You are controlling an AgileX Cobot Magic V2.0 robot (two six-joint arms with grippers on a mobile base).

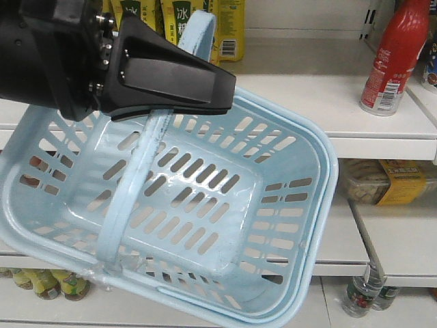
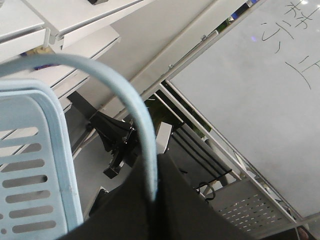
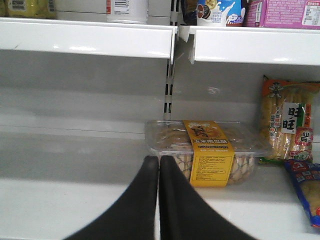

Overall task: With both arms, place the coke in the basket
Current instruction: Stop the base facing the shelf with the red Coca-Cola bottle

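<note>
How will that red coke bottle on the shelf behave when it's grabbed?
The coke stands tall on a narrow base, so a sideways nudge would probably tip it. Its glossy contoured body looks slippery; gripping the narrower waist may hold better.

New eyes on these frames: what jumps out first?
The pale blue basket fills the front view, tilted and empty, hanging by its hoop handle from the left gripper. Next comes the red coke, standing on the white shelf at upper right, not in the basket. In the right wrist view, the right gripper has its fingers pressed together, facing a clear snack box with a yellow label.
</note>
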